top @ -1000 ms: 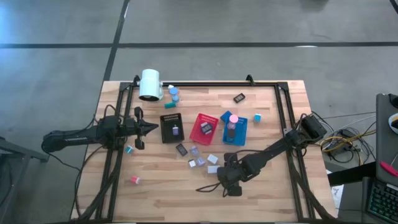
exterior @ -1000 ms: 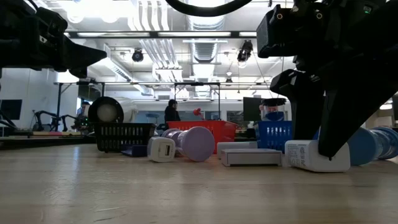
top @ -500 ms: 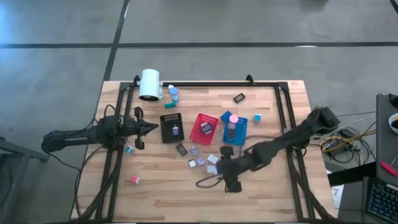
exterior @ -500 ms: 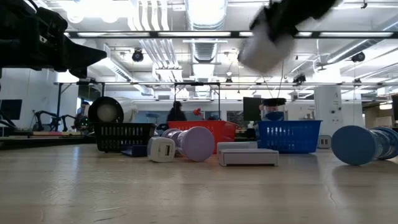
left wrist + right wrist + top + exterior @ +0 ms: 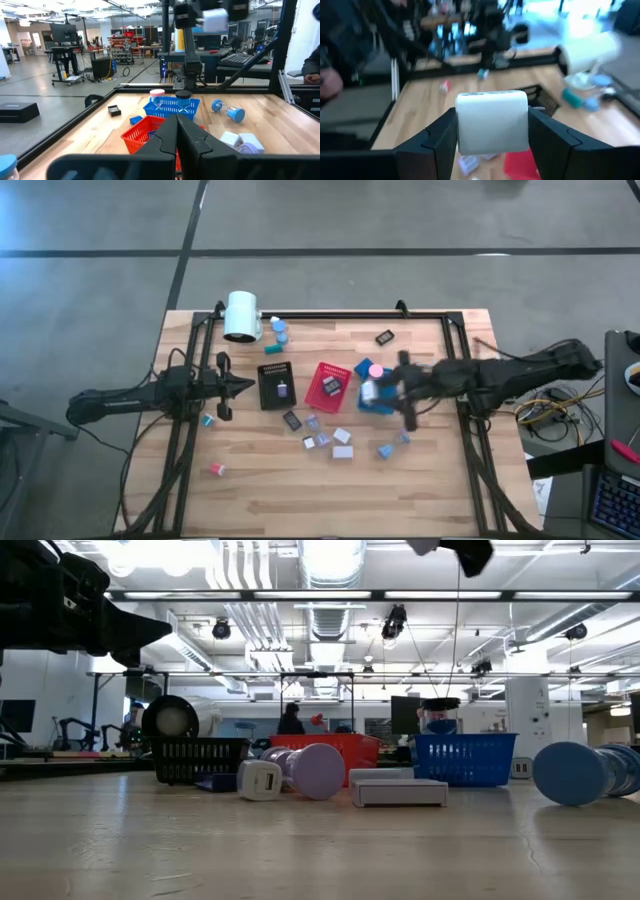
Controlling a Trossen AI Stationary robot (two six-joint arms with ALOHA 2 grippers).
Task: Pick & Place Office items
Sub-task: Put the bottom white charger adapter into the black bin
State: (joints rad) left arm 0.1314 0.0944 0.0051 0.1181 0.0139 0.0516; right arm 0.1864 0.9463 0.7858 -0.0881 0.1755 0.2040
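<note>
My right gripper (image 5: 374,392) hangs high over the blue tray (image 5: 388,405), shut on a white block (image 5: 492,121), one of the office items. The left wrist view shows that block (image 5: 215,20) up in the air. More office items lie loose on the wood: white and grey blocks (image 5: 333,439), blue round caps (image 5: 385,448), a black bit (image 5: 384,337) and a teal bit (image 5: 413,368). A pink cap (image 5: 375,370) sits in the blue tray. My left gripper (image 5: 245,386) waits shut at the table's left, pointing level, with nothing in it. My right gripper pinches the white block by two opposite side faces (image 5: 461,125) between its two fingers (image 5: 437,137). The fingers come nearly level from the table's right side. The block is lifted well clear of the table and the trays.
A black tray (image 5: 277,385), a red tray (image 5: 328,385) and the blue tray stand side by side mid-table. A big white cylinder (image 5: 242,316) lies at the far left corner. A small pink bit (image 5: 216,469) lies near the left front. Black frame rails (image 5: 462,380) run along the table's sides.
My right gripper has risen from the table's near middle, carrying the white block up and toward the far right until it is over the blue tray. It has tipped from pointing down to nearly level. The block left the table with it.
</note>
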